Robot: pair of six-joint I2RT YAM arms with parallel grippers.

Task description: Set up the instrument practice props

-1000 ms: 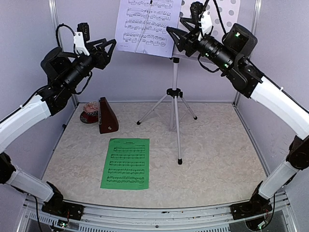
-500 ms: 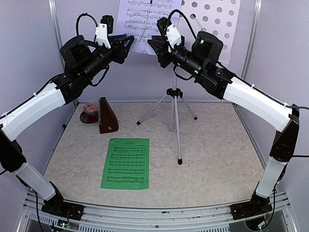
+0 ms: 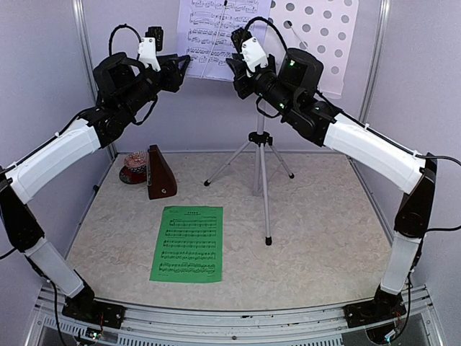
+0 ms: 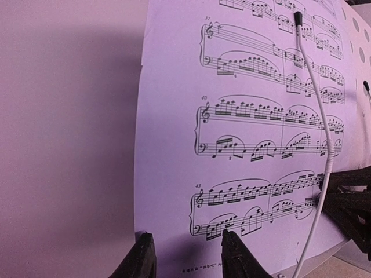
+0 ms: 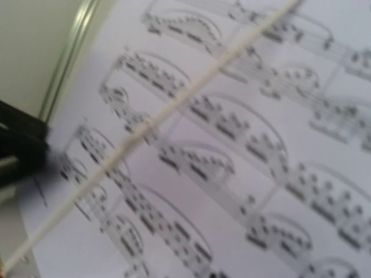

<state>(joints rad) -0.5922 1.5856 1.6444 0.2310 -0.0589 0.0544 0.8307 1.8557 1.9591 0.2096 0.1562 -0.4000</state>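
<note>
Above the speckled beige tabletop (image 3: 324, 231), left jaws gape by the lavender sheet (image 4: 243, 145); right jaws: cannot tell.

We saw the pale lavender sheet (image 3: 204, 34) upright on the silver tripod stand (image 3: 261, 167), against its perforated grey desk (image 3: 325, 29). The green sheet (image 3: 187, 244) lay flat, and the brown metronome (image 3: 160, 174) stood upright just behind it.

Small bar numbers are being shown down the left side of the pale lavender music sheet (image 4: 243, 145) in the left wrist view: 37 at 12 o'clock, 40 just above the middle, 43 at 6 o'clock. A tiny line of print is being shown lower still, too small to be read. Nothing is being made out on the green music sheet (image 3: 187, 244).
</note>
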